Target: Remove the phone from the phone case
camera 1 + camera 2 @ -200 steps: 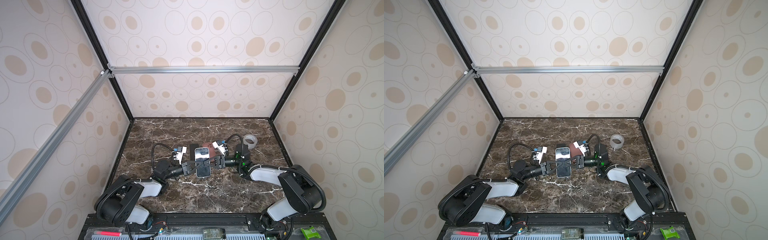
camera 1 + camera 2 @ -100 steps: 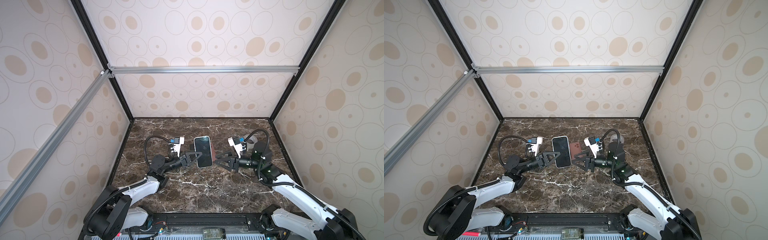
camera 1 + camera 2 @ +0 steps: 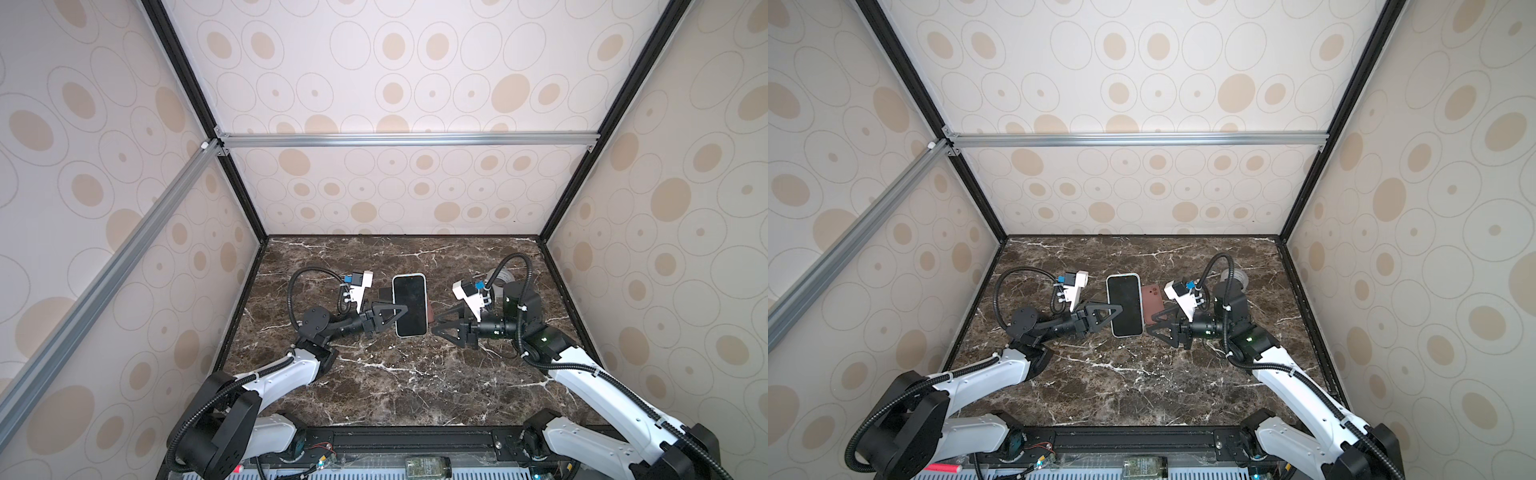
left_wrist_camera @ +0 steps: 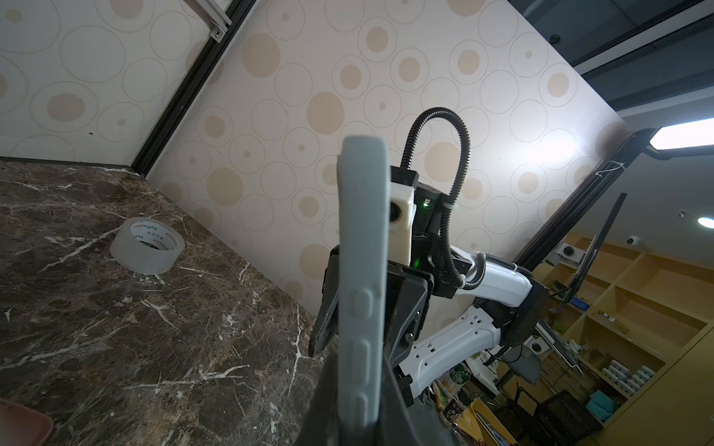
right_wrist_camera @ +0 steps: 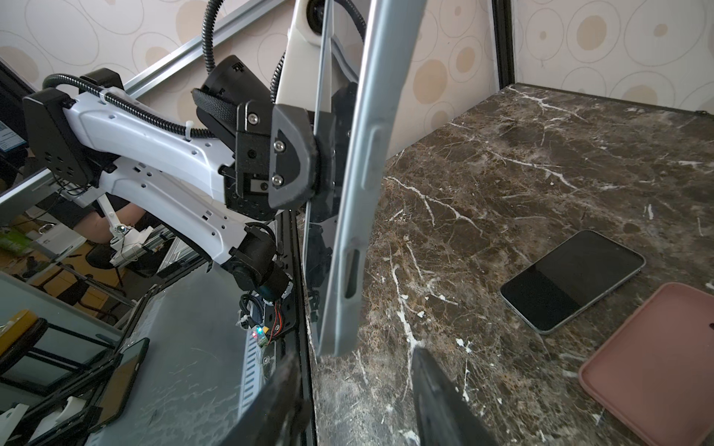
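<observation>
Item 1: marble table [image 3: 395, 386], dark brown with white veins; both arms reach in from its near edge. Item 2: left gripper [image 3: 399, 316], at mid-table left of centre, jaws pressed onto the left long edge of the phone [image 3: 411, 303], one finger [image 3: 1100, 311] lying across the glass. Item 3: the phone, black screen facing the near edge, held raised above the table at centre, long axis roughly upright. It sits inside the phone case [image 4: 361, 270], pale grey, whose rim with its moulded button covers wraps the edge in both wrist views. Item 4: right gripper [image 3: 436, 324], just right of the phone's lower right corner and apart from it, jaws spread with nothing between them. Item 5: pink case [image 3: 1152, 305], empty, flat on the table between the held phone and the right gripper. Item 6: second handset [image 5: 572, 280], bare, screen up, flat on the table beside the pink case; in both top views it is mostly hidden under the raised phone. Item 7: tape roll [image 4: 147, 245], clear, lying flat at far right behind the right arm.
</observation>
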Robot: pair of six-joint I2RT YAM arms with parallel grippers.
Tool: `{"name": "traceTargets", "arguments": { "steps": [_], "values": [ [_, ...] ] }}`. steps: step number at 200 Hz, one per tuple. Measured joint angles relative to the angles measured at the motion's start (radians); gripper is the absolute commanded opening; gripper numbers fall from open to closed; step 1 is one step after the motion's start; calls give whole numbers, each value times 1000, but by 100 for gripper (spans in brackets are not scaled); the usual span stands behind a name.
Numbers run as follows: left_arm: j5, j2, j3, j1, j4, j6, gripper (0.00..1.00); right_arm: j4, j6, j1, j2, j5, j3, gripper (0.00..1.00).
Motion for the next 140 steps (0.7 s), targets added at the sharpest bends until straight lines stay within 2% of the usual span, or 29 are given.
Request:
{"name": "traceTargets", "arguments": {
  "steps": [140],
  "values": [
    [21, 36, 8, -17, 53, -1, 0, -6, 15, 19, 41, 45, 0, 46]
  ]
}}
